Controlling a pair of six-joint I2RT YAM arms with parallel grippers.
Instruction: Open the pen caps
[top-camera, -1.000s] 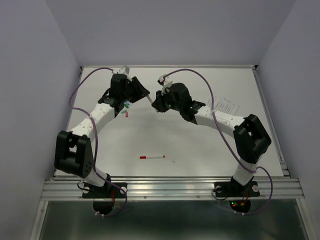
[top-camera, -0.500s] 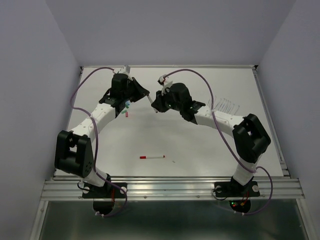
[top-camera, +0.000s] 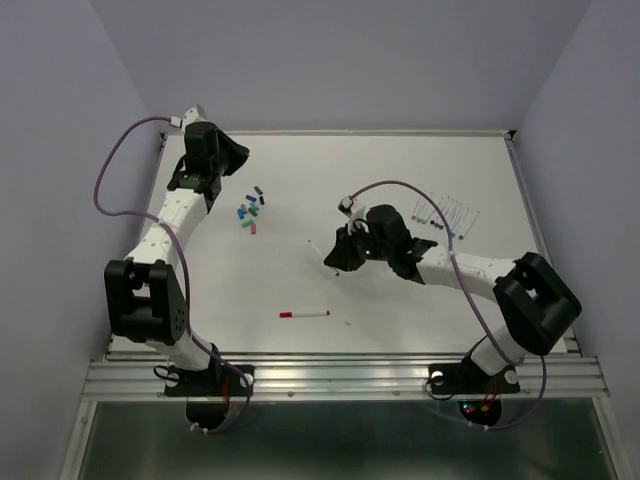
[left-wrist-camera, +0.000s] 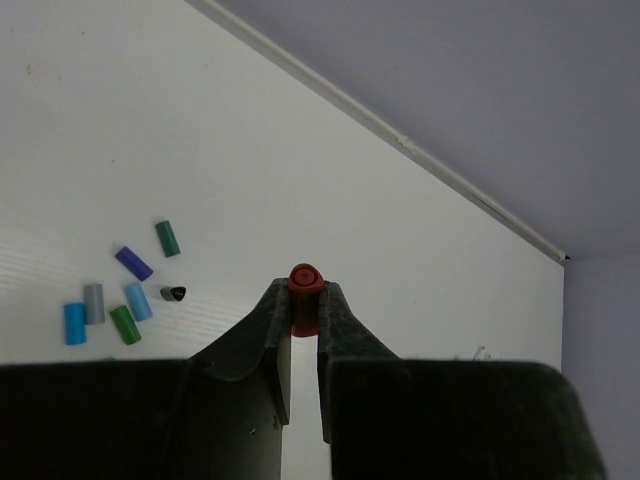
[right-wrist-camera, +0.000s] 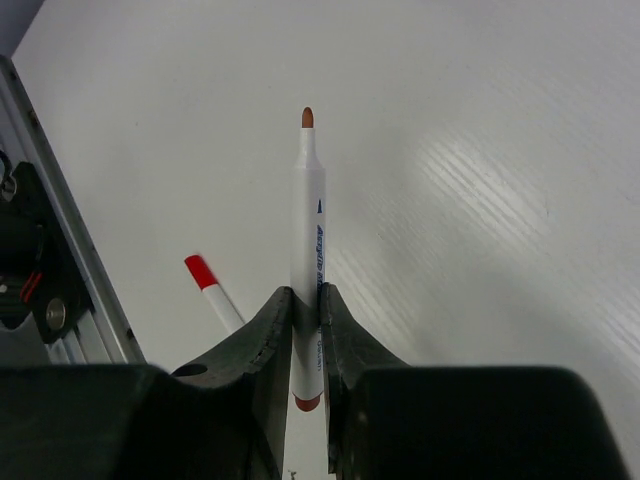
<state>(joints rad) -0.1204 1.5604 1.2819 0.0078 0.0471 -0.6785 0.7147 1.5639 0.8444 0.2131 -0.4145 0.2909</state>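
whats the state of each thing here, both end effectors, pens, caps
left end effector: shut on small red plastic cap, off its pen
right end effector: shut on thin white marker pen, uncapped, tip bare
red-capped white pen: capped, lying on white table
loose coloured plastic caps: off, scattered on table

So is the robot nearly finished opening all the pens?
Nearly. Loose caps lie in a pile, and the pens in a row look opened. The left gripper holds a red cap; the right gripper holds an uncapped pen. One capped pen waits.
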